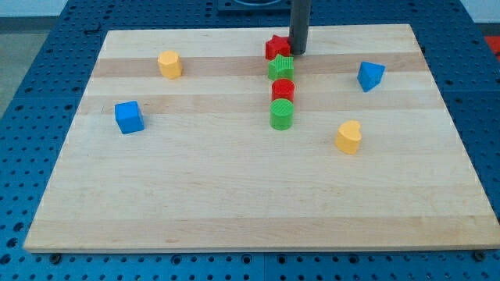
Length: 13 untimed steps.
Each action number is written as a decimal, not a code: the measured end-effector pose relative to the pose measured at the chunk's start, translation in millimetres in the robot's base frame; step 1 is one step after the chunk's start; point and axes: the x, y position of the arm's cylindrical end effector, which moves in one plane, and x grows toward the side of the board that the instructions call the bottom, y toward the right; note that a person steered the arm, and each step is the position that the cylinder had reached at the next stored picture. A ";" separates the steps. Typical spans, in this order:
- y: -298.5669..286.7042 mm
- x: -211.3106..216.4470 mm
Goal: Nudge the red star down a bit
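The red star (276,47) touches my tool tip (298,52) on the view's left.

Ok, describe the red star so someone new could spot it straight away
Look at the wooden board, near the middle of its top edge. A column of four blocks runs down from there; the red star tops it, just left of my tip. Below it sits a green star.

Red star (276,48), a thick block, top-centre.
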 end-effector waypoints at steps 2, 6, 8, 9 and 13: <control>18.6 0.2; -63.7 -53.3; -89.7 -25.5; -89.7 -17.3; -84.6 -14.8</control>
